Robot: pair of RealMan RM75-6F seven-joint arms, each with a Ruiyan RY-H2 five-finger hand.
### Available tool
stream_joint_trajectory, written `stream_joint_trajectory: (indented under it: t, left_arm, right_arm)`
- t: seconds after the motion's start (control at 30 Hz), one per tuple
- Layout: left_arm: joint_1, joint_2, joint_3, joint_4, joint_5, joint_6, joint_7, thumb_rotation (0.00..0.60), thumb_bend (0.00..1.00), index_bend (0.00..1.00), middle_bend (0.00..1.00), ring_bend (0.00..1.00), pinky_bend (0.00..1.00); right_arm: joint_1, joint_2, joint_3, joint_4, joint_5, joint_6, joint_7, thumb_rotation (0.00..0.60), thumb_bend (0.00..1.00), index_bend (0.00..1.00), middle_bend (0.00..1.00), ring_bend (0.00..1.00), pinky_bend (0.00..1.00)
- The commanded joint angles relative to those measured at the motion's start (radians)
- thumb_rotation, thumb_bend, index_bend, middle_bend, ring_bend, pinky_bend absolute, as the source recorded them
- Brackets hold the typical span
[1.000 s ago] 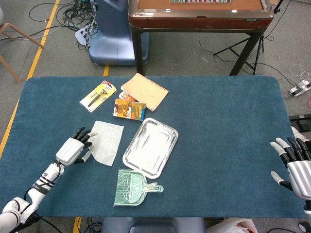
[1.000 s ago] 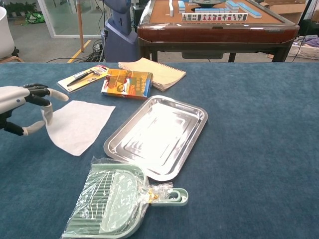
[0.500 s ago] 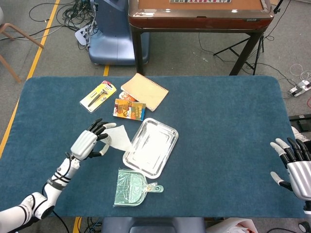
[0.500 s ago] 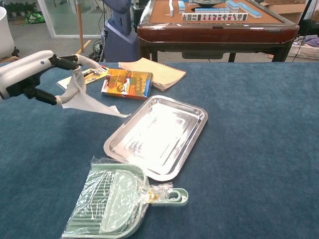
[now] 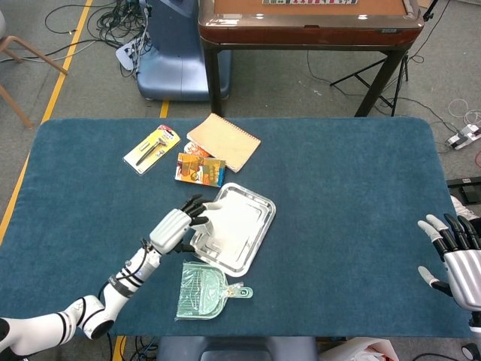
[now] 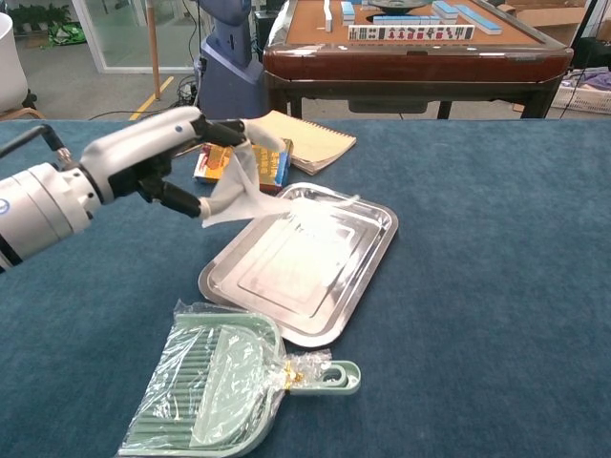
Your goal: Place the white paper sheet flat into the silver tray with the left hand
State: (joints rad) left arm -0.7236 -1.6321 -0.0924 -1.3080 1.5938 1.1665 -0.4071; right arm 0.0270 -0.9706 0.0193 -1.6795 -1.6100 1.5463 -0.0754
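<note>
My left hand (image 5: 177, 227) (image 6: 172, 153) holds one end of the white paper sheet (image 6: 272, 205) (image 5: 222, 222) above the near left part of the silver tray (image 5: 258, 241) (image 6: 366, 277). The sheet hangs from the fingers in the air above the tray, its far end reaching toward the tray's back rim. My right hand (image 5: 455, 252) hovers open at the table's right edge, far from the tray, seen only in the head view.
A spiral notebook (image 5: 223, 141) (image 6: 296, 138), a colourful small box (image 5: 200, 169) (image 6: 244, 158) and a packaged tool (image 5: 151, 149) lie behind the tray. A green dustpan in plastic wrap (image 5: 205, 290) (image 6: 224, 386) lies in front of it. A brown game table (image 6: 410, 43) stands beyond the blue table.
My left hand lifted the sheet off the cloth at the left and carried it rightward over the tray, where it now hangs. The right hand has stayed still.
</note>
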Motion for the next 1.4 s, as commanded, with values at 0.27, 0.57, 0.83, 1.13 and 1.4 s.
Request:
stream_joint_trajectory:
  t: [0.27,0.57,0.83,1.13,1.4]
  left_arm:
    - [-0.018,-0.061,0.064,-0.022,0.011,-0.078,0.023,0.600,0.44,0.59,0.19,0.12,0.00]
    - [-0.022,-0.098,0.058,0.053,0.005,-0.082,0.070,0.600,0.44,0.58,0.19,0.12,0.00]
    - [-0.016,-0.086,0.027,0.097,-0.045,-0.091,0.093,0.600,0.44,0.57,0.19,0.12,0.00]
    - [-0.016,-0.089,0.029,0.115,-0.078,-0.133,0.140,0.600,0.44,0.55,0.19,0.12,0.00]
    - [-0.023,-0.092,0.030,0.116,-0.076,-0.145,0.167,0.600,0.44,0.51,0.19,0.12,0.00]
  right_arm:
    - [-0.005,0.000,0.000,0.002,0.003,0.005,0.001,0.600,0.20,0.16,0.14,0.01,0.07]
    - [-0.007,-0.002,0.001,0.012,0.005,0.007,0.015,0.600,0.20,0.16,0.14,0.01,0.07]
    - [-0.003,-0.007,0.003,0.019,0.005,0.003,0.020,0.600,0.20,0.16,0.14,0.01,0.07]
    - [-0.002,-0.006,0.004,0.017,0.005,0.002,0.018,0.600,0.20,0.16,0.14,0.01,0.07]
    - [-0.007,-0.003,0.003,0.013,0.006,0.009,0.016,0.600,0.20,0.16,0.14,0.01,0.07]
